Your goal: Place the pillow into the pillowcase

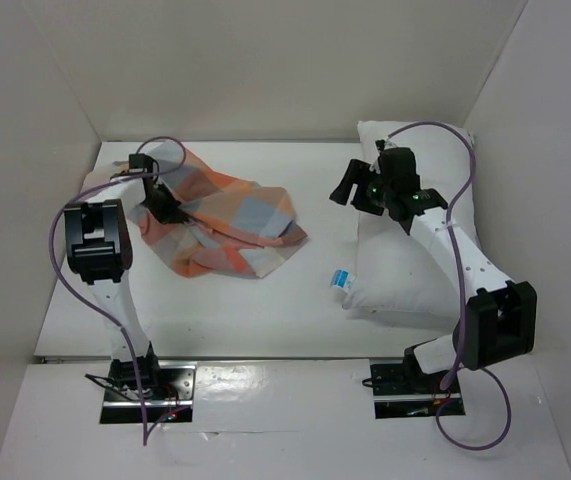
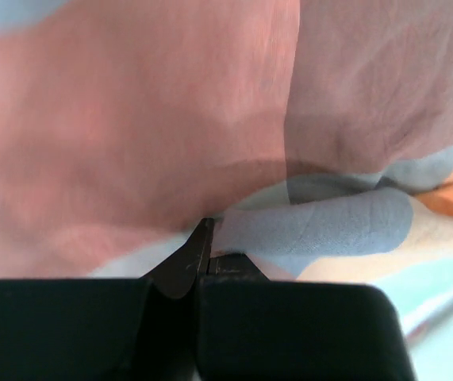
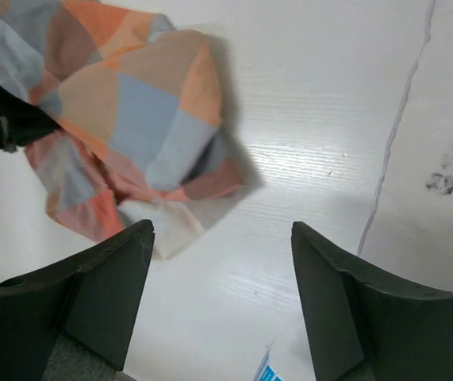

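Observation:
The checked pillowcase (image 1: 227, 222) lies crumpled on the table at the back left; it also shows in the right wrist view (image 3: 131, 119). My left gripper (image 1: 162, 205) is down on its left part, and in the left wrist view the jaws (image 2: 207, 235) are shut with the cloth (image 2: 210, 119) pinched at their tips. The white pillow (image 1: 415, 275) lies at the right, its blue-and-white label (image 1: 340, 281) on the near left edge. My right gripper (image 1: 351, 186) hangs open and empty over the pillow's far left edge, above bare table (image 3: 222, 238).
White walls (image 1: 265, 60) enclose the table at the back and on both sides. A purple cable (image 1: 435, 130) arcs over the pillow. The pillow's label tip (image 3: 264, 371) shows at the bottom of the right wrist view.

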`<state>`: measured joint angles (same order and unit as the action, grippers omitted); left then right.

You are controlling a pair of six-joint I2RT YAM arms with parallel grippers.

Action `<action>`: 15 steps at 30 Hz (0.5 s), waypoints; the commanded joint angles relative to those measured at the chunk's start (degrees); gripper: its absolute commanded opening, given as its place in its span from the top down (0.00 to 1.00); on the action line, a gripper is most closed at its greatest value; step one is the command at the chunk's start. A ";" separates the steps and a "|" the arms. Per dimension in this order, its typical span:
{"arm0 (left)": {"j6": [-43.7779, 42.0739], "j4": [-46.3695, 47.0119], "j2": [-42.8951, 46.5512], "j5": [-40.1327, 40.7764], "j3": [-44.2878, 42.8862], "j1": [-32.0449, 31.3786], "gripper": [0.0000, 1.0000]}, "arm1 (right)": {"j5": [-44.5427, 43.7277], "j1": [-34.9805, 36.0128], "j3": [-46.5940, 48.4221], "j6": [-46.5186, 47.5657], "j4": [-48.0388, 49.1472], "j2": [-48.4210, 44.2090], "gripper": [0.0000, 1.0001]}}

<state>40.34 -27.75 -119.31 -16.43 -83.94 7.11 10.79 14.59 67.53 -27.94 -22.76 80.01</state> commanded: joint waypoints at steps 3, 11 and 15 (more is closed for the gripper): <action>-8.24 -8.63 -1.02 10.38 -13.24 0.10 1.00 | -5.33 0.35 6.99 4.20 -3.42 2.08 0.18; -21.26 -16.37 11.02 1.24 -21.87 -13.34 1.00 | -33.70 2.02 23.76 5.27 -12.21 10.33 0.04; -22.85 -19.71 12.43 -5.18 -26.35 -18.44 1.00 | -46.18 2.02 34.84 7.20 -20.62 22.60 0.04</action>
<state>21.56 -43.09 -110.32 -15.49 -106.85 -10.33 -20.43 16.27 95.92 -22.83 -35.20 95.74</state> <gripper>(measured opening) 0.026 0.960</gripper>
